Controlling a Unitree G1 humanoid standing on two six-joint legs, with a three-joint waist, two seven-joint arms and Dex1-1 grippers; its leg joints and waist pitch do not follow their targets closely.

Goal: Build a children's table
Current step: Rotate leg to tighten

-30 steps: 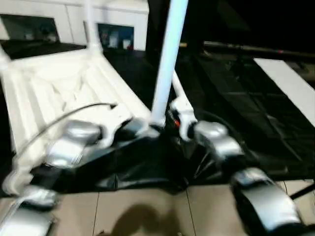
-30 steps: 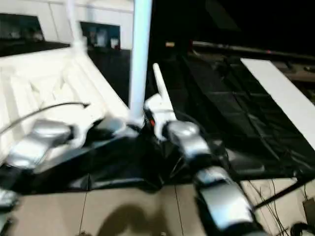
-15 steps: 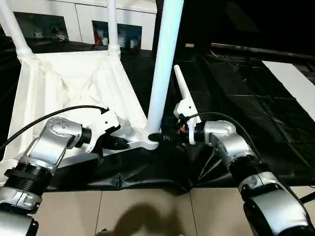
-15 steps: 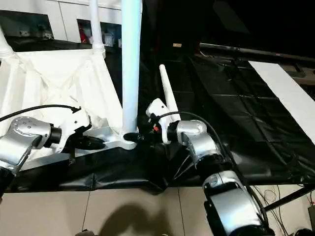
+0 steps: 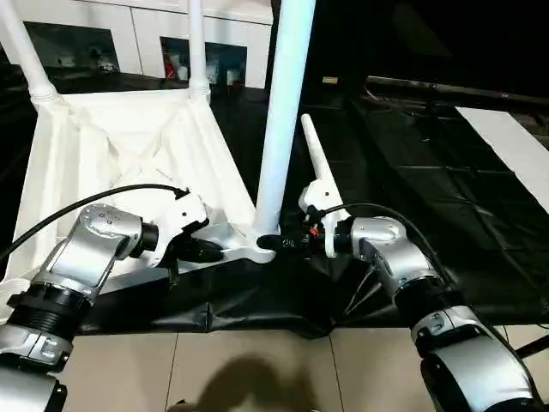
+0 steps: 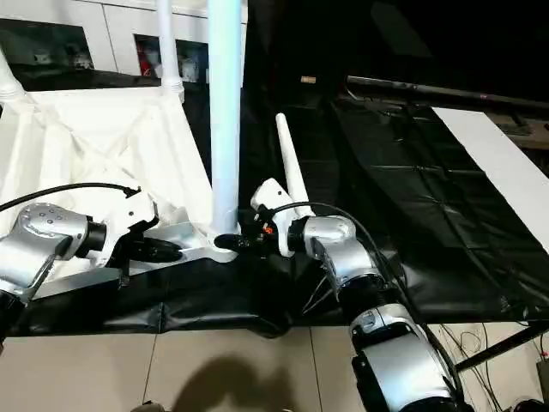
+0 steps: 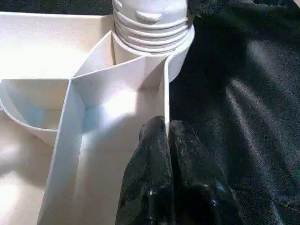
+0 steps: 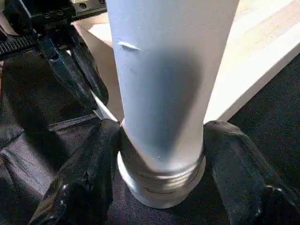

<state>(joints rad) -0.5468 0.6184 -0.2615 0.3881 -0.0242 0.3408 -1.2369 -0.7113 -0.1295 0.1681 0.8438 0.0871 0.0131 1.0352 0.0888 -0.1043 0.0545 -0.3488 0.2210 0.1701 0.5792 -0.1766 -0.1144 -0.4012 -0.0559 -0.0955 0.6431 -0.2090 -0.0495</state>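
While tabletop [image 5: 129,163] lies underside-up | leg [image 5: 283,112] vertical, right gripper [image 8: 157,154] straddling | left gripper [image 7: 166,140] pinches rim

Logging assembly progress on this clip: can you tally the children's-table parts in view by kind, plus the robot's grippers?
Tabletop, underside up: 1
Legs, upright in corner sockets: 3
Leg, loose on the black sheet: 1
Grippers, the left gripper and the right gripper: 2
Total: 7
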